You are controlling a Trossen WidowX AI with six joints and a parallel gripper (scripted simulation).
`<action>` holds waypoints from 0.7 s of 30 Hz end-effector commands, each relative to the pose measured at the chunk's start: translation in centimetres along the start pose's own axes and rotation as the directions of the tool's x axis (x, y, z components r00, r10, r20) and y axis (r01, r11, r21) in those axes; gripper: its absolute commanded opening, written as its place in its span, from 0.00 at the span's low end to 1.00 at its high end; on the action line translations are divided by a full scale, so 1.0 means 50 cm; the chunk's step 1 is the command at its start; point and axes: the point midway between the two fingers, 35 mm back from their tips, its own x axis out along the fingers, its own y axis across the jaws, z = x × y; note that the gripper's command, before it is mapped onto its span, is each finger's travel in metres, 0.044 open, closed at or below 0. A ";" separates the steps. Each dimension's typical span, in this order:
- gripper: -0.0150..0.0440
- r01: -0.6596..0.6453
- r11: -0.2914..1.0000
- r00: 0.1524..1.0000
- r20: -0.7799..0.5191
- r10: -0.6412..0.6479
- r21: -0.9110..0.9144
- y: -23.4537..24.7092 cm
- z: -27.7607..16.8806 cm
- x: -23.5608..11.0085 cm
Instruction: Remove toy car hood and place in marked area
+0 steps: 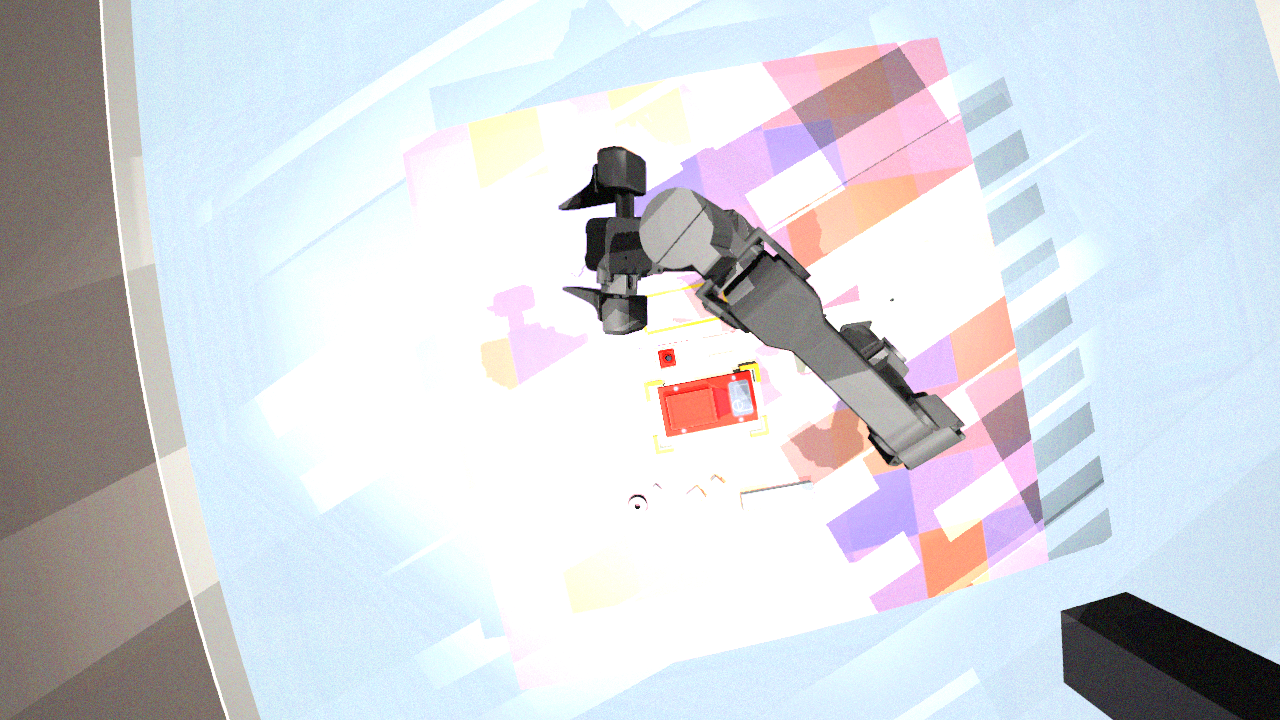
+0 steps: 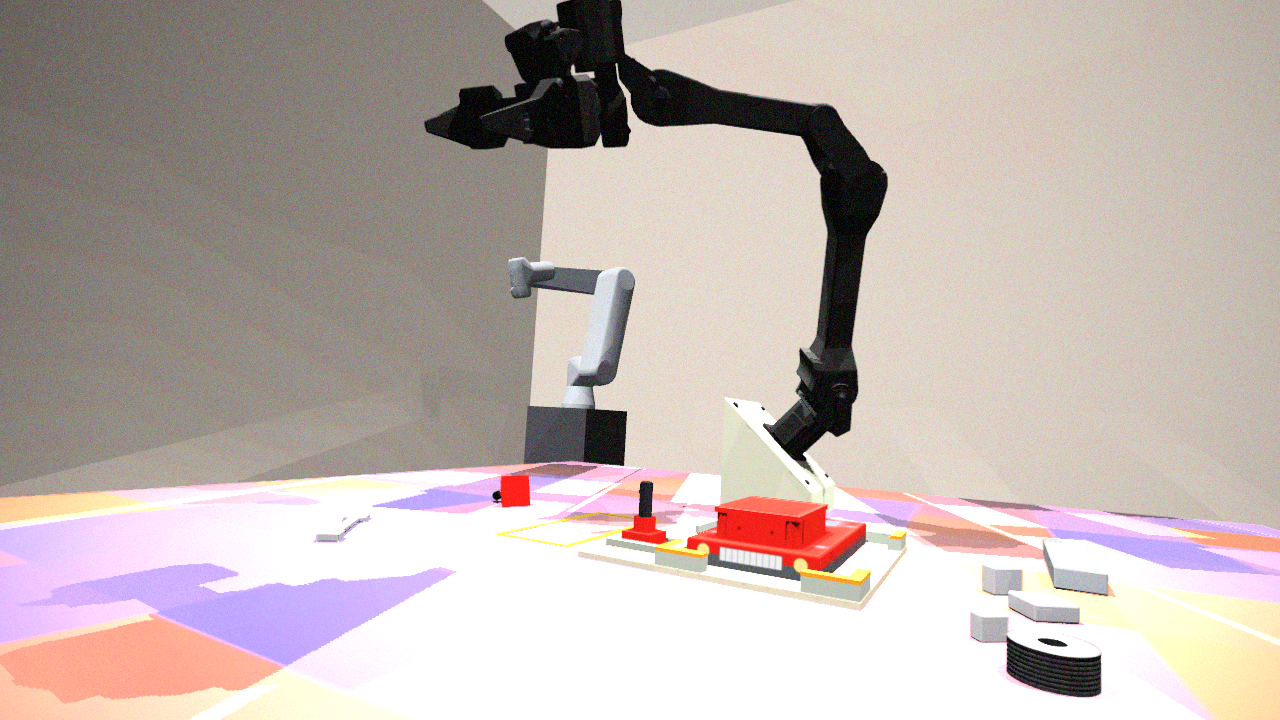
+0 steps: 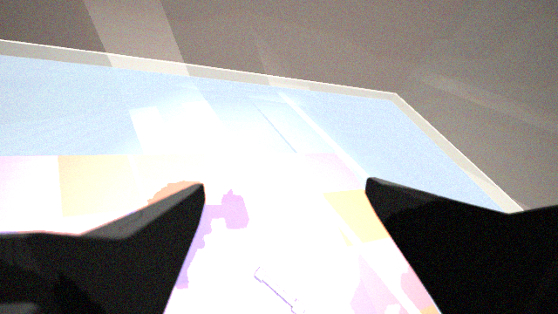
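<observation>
Where the top view looks straight down, the gripper point(image 1: 577, 248) is released, its two fingers spread wide with nothing between them, and it sits well above the tabletop point(image 1: 429, 501). The dark arm point(image 1: 787, 313) runs diagonally from lower right to the gripper. The toy car point(image 1: 709, 406) rests on its fixture plate below the gripper in this view, well apart from it. The red hood point(image 1: 687, 407) is in place on the car, beside the pale windshield point(image 1: 742, 396). A yellow-outlined marked area point(image 1: 666, 329) lies just above the car, partly covered by the arm. A small red block with a dark centre point(image 1: 666, 359) stands between the marked area and the car.

Seen from the exterior view, the gripper point(image 2: 447, 125) hangs high above the tabletop point(image 2: 447, 644), pointing left and roughly level. The arm rises from a pale wedge mount point(image 2: 751, 456) behind the toy car point(image 2: 774, 532). The marked area point(image 2: 554, 530) lies left of the car. A red base with a black peg point(image 2: 645, 519) stands at the left side of the plate. A red cube point(image 2: 514, 490) sits farther back. A black disc stack point(image 2: 1054, 664) and grey blocks point(image 2: 1038, 607) lie at right. A grey second arm point(image 2: 595, 331) stands on a dark pedestal point(image 2: 575, 434).

Through the wrist view, both fingers frame patterned tabletop, and a slim white part point(image 3: 279, 290) lies far below them.
</observation>
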 end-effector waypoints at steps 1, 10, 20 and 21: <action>1.00 -0.068 0.998 0.981 -0.181 0.070 0.017 0.117 -0.084 0.034; 1.00 -0.184 0.981 0.830 -0.524 0.191 0.067 0.334 -0.264 0.036; 1.00 -0.262 0.956 0.509 -0.824 0.250 0.128 0.538 -0.457 -0.075; 1.00 -0.266 0.955 0.478 -0.842 0.251 0.133 0.553 -0.472 -0.091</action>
